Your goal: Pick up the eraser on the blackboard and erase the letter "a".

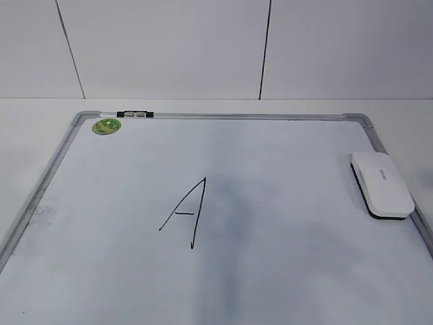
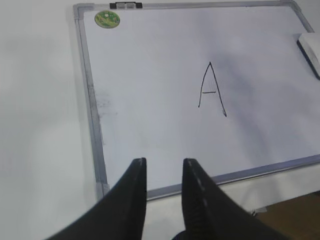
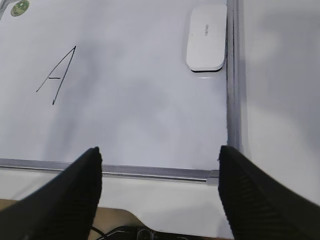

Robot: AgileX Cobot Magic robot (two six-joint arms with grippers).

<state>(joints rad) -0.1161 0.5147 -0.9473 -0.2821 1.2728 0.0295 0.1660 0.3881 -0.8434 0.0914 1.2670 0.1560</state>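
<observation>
The blackboard (image 1: 237,116) is a white dry-erase board with a grey frame, lying flat on the table. The white eraser (image 1: 382,184) lies on it by the right frame; it also shows in the left wrist view (image 2: 311,50) and the right wrist view (image 3: 206,37). A tall capital "A" (image 1: 186,213) is drawn mid-board, with a greyish smudge to its left, by the left frame. No small letter "a" shows in any view. My left gripper (image 2: 164,161) hangs open by a narrow gap and empty over the board's near left corner. My right gripper (image 3: 160,152) is wide open and empty over the near right edge, well short of the eraser.
A round green sticker (image 1: 107,125) sits in the board's far left corner, next to a small black clip (image 1: 135,114) on the top frame. White table surrounds the board (image 2: 40,125). A white wall stands behind. The table's front edge is just below the board (image 3: 150,200).
</observation>
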